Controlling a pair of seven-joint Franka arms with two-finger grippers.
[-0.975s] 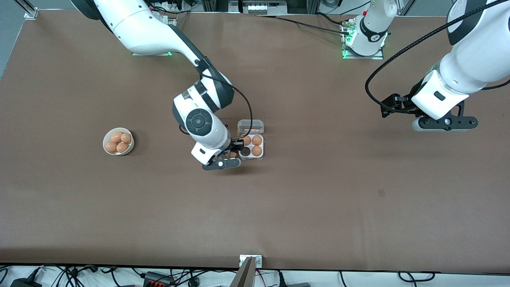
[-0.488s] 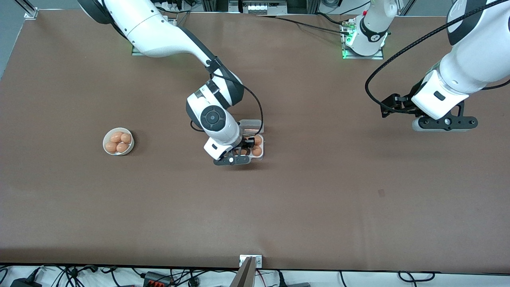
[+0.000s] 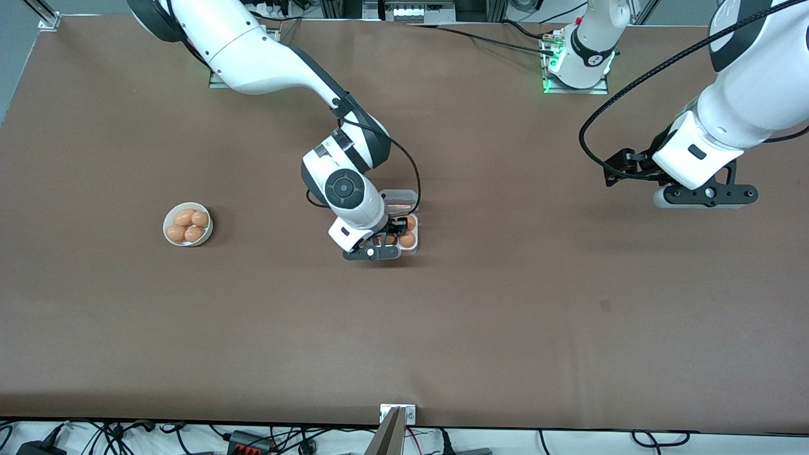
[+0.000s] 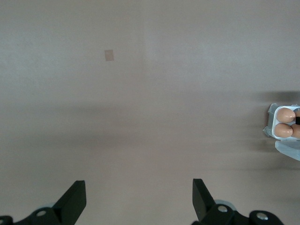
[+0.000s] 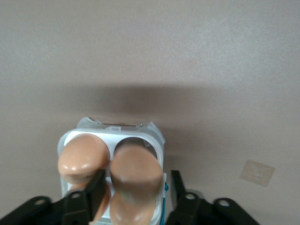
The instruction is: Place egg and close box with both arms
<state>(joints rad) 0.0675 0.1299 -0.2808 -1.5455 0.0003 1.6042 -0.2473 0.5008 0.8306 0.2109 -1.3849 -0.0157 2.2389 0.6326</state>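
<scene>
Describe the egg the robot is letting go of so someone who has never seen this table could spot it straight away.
Find the clear plastic box near the middle of the brown table, where the right arm ends. The right pincer sits over it, opening around the egg. Unlike the other eggs seated in cells or lying in the white bowl, this one is between opening black fingers.

The small square clear-plastic egg carton (image 3: 404, 230) sits mid-table, toward the robots' edge. The round white bowl of brown eggs (image 3: 188, 224) lies well apart, toward the right arm's end.
</scene>
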